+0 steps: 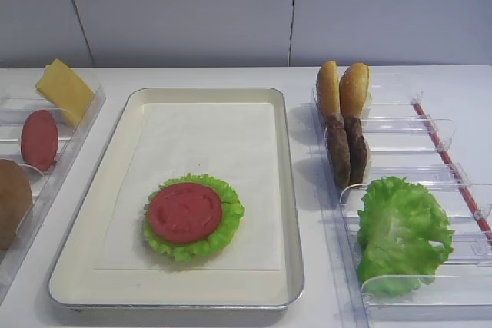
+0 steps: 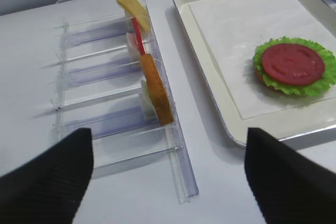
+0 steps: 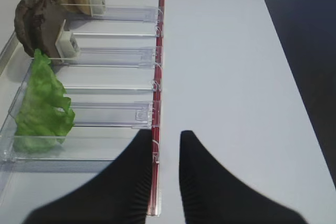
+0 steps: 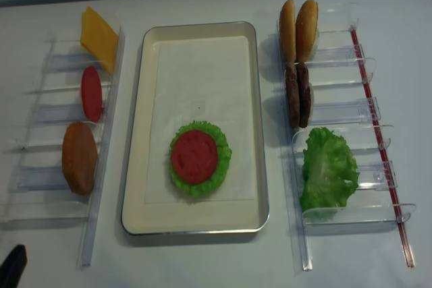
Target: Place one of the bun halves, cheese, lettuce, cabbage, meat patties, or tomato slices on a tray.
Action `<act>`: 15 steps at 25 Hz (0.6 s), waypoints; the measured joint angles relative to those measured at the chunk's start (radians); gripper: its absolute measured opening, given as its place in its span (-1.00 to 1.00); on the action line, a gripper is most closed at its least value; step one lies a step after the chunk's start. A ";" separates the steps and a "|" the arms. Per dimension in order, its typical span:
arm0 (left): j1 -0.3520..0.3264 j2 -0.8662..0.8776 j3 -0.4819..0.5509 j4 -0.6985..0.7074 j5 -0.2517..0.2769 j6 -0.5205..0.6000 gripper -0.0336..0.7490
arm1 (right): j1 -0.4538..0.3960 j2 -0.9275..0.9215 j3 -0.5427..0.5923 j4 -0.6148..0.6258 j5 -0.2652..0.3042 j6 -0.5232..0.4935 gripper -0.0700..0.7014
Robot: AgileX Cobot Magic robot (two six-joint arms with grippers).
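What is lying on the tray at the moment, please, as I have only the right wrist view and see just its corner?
Observer: A tomato slice lies on a round green leaf, on the paper liner of the tray.
Operator: Thank you. Is a second one available?
Observer: Yes, another tomato slice stands on edge at the left, next to the cheese.
Operator: Is anything held on that side?
Observer: No, the left tool is open and empty.
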 joint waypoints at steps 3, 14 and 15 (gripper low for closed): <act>0.000 -0.047 0.030 0.000 0.022 0.000 0.50 | 0.000 0.000 0.000 0.000 0.000 0.000 -0.34; 0.000 -0.060 0.114 0.000 0.050 -0.022 0.50 | 0.000 0.000 0.000 0.000 0.000 0.000 -0.34; 0.000 -0.060 0.114 0.000 0.050 -0.027 0.50 | 0.000 0.000 0.000 0.000 0.000 0.000 -0.34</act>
